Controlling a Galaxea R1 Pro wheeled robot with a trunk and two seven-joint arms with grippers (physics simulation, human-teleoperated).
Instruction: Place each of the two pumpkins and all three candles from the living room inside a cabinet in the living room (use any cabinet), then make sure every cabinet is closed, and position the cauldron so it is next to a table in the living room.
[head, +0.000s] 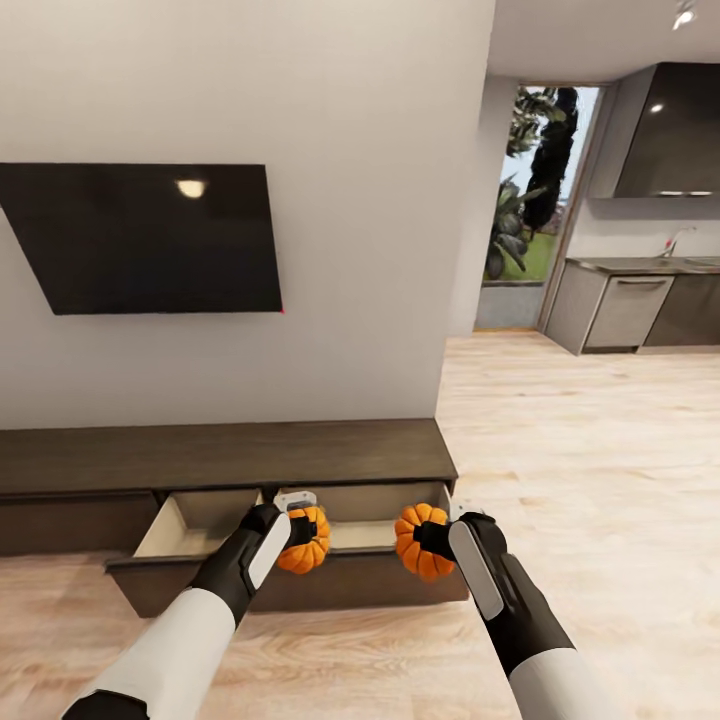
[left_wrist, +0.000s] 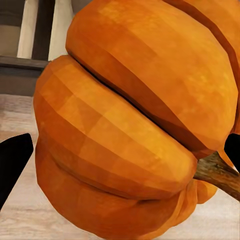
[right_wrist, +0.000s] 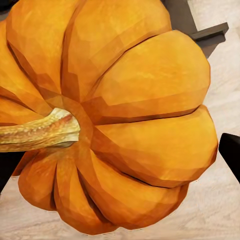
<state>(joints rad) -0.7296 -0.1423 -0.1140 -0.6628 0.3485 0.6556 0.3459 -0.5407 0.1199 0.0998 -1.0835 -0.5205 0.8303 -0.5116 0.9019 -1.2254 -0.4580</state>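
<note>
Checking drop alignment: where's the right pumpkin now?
Head view: the right pumpkin is held in the right gripper, at the open drawer's right end, over its front edge, below the cabinet top.

Head view: high, facing forward and down at wall, cabinet (head: 230, 455) with open drawer (head: 290, 560), both arms. Left wrist view: very close on left pumpkin (left_wrist: 130, 125). Right wrist view: very close on right pumpkin (right_wrist: 115, 120). Shared with head view: pumpkins, drawer front, floor.
</note>
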